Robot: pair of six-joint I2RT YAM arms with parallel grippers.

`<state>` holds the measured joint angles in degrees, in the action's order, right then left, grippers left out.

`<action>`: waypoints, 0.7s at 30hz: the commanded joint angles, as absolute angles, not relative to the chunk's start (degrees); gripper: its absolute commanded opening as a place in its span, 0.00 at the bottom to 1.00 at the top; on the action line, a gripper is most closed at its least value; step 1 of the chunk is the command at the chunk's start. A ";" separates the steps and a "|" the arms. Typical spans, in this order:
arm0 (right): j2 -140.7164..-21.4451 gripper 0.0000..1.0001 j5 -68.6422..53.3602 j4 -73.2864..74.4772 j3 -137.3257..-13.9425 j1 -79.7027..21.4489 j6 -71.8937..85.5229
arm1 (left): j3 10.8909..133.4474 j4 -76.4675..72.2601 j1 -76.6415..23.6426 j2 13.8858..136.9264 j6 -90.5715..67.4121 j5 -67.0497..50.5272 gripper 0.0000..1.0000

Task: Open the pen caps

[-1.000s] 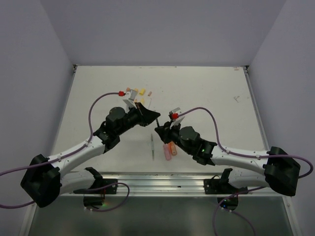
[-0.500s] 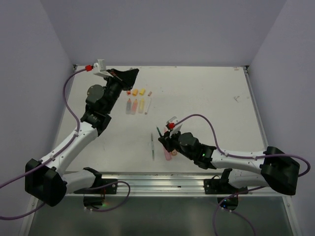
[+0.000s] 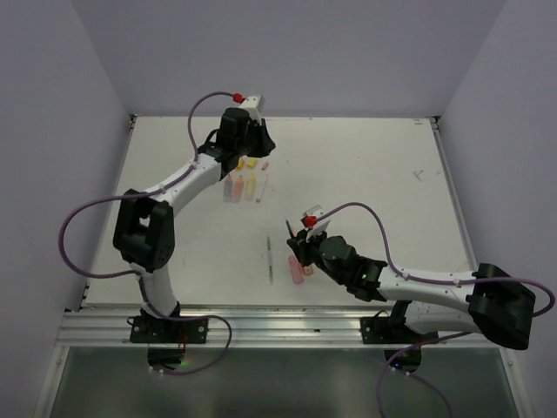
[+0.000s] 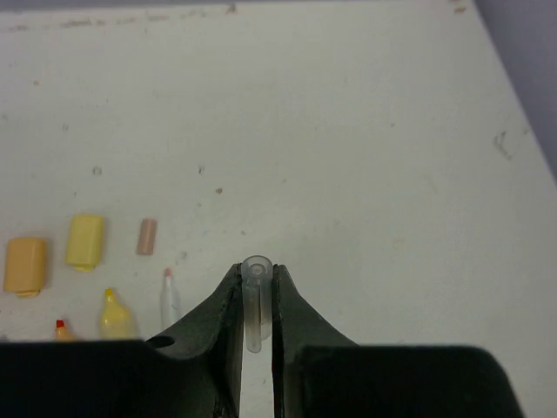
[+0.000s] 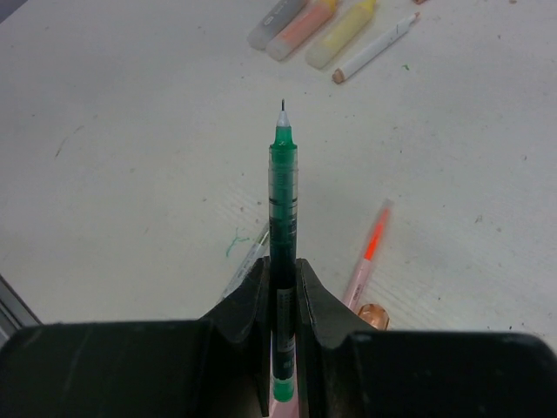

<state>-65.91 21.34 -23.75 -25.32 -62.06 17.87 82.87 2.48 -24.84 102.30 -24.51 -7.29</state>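
My left end effector [image 4: 254,273] is clenched on a slim clear pen cap [image 4: 253,313], out at about 11 o'clock of the surface [image 4: 365,131] in the top view. The loose orange cap [image 4: 24,265], yellow cap [image 4: 85,241] and small tan cap [image 4: 146,236] lie at its 9 to 10 o'clock in the wrist view. My right end effector [image 5: 281,272] is clamped on the uncapped green pen [image 5: 282,192], tip pointing to 12 o'clock, with a thin orange pen [image 5: 372,248] lying at its 3 o'clock and the uncapped highlighters [image 5: 300,24] and white pen [image 5: 374,48] farther off toward 12 to 1 o'clock.

White table [image 3: 374,174] bears pens [image 3: 238,186], seemingly caps [image 4: 85,241].
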 commanded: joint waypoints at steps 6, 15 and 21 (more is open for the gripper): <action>-66.79 0.00 25.14 -23.73 -26.28 -61.44 18.72 | 97.71 13.27 -25.58 118.46 -15.30 -6.42 0.09; -69.43 0.00 25.66 -23.82 -26.72 -60.56 19.34 | 103.53 8.88 -25.58 129.98 -13.53 -5.27 0.11; -70.66 0.00 24.70 -23.99 -26.63 -59.07 19.95 | 103.80 6.59 -25.58 133.50 -14.15 -5.89 0.13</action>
<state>-70.13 23.42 -23.07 -25.34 -59.96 18.70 101.43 9.87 -25.26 132.40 -15.35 -5.37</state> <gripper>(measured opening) 0.125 0.159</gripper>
